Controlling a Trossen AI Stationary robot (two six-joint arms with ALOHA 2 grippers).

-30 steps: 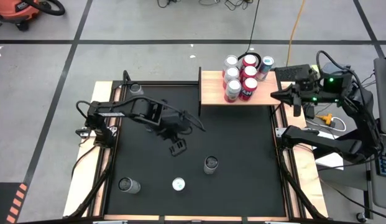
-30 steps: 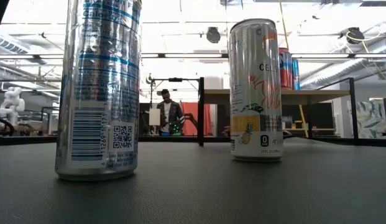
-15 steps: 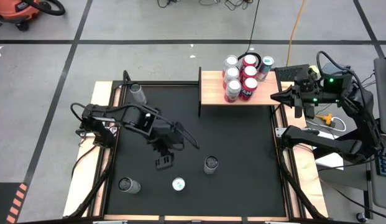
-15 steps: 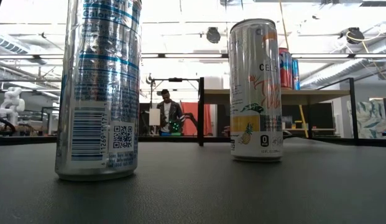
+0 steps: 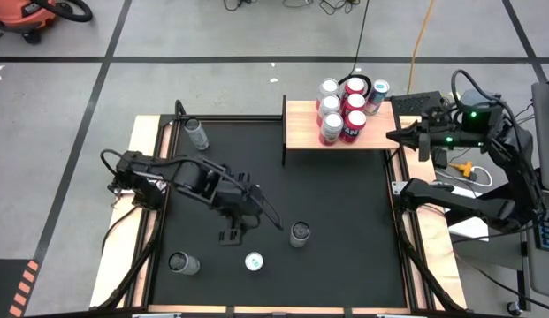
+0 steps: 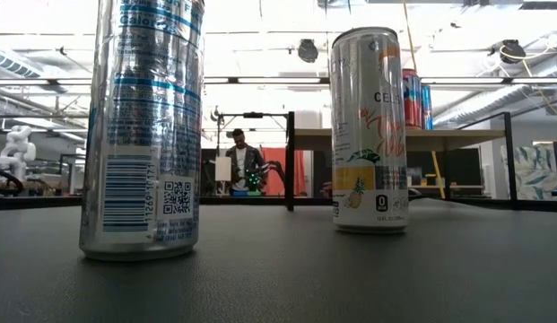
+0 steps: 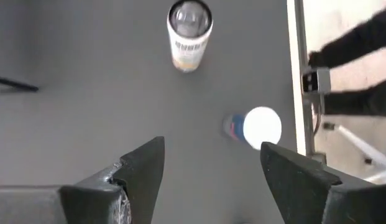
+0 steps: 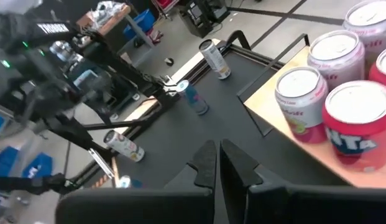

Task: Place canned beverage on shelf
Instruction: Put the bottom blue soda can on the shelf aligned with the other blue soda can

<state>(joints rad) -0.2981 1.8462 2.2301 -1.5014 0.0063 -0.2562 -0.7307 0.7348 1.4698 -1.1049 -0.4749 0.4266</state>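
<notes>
In the high view, a slim silver can (image 5: 196, 133) stood at the upper left of the black table mat (image 5: 345, 230), and another silver can (image 5: 182, 263) stood near the lower left corner. Right of these, slightly left of the frame's centre, the left gripper (image 5: 232, 235) hung over bare mat with its two dark fingers parted and nothing between them. A blue can with a pale top (image 5: 254, 261) stood just below and to the right of it, apart from the fingers, and a tall can with a yellow-and-white label (image 5: 299, 234) stood farther right, near the frame's middle.

The left wrist view showed the same spacing: the fingers (image 7: 143, 174) stood wide apart over grey mat, the pale-topped can (image 7: 258, 126) lay ahead near one fingertip without touching it, and the labelled can (image 7: 189, 28) stood well beyond.

At the upper centre-right of the high view, the small light-wood shelf on a black frame (image 5: 301, 132) carried a cluster of silver and red cans (image 5: 343, 110) toward its right end. Farthest right, the right gripper (image 5: 393, 135) waited just off the shelf's right end, fingers pressed together and empty, as the right wrist view (image 8: 214, 163) confirmed.

In the low view, two cans (image 6: 145, 130) (image 6: 369, 130) stood upright on the mat, with a person (image 6: 240, 169) far behind.
</notes>
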